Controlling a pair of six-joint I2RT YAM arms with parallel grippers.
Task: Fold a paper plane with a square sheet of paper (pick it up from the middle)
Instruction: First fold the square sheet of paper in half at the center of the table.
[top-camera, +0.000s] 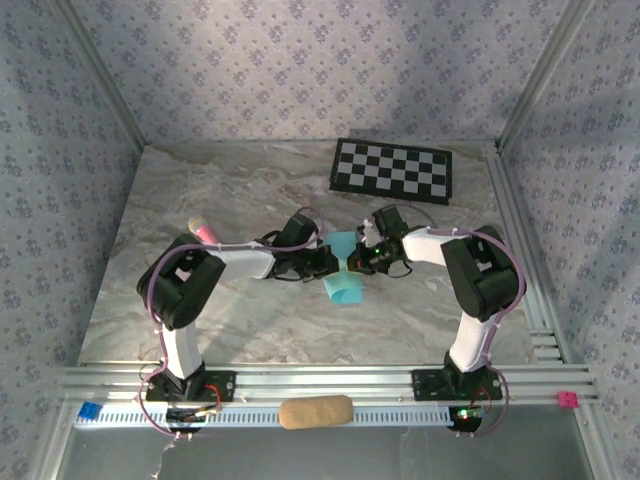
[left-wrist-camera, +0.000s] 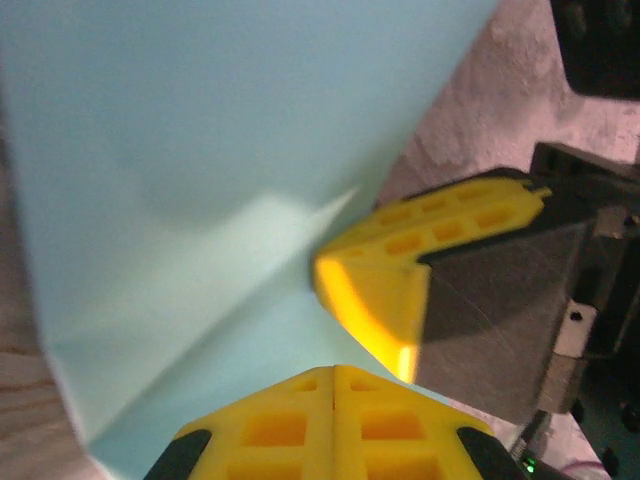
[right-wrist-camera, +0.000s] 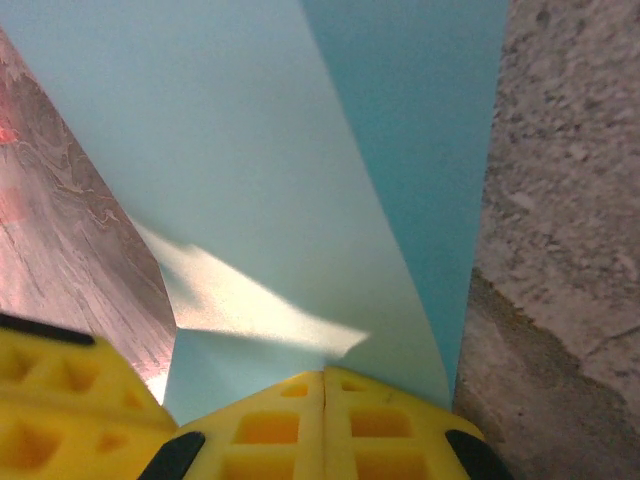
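We see a grey-veined marble counter w/ a black-and-white checkerboard mat at its far right. Left arm & right arm both reach to the centre. There the thin light blue square sheet of paper is pinched at its middle, flaring out either side. Left jaws are clenched on the sheet, right jaws likewise, tips nearly touching. A pink marker pen lies near the left arm.

The paper sits between left tool and right tool (checkerboard mat behind).
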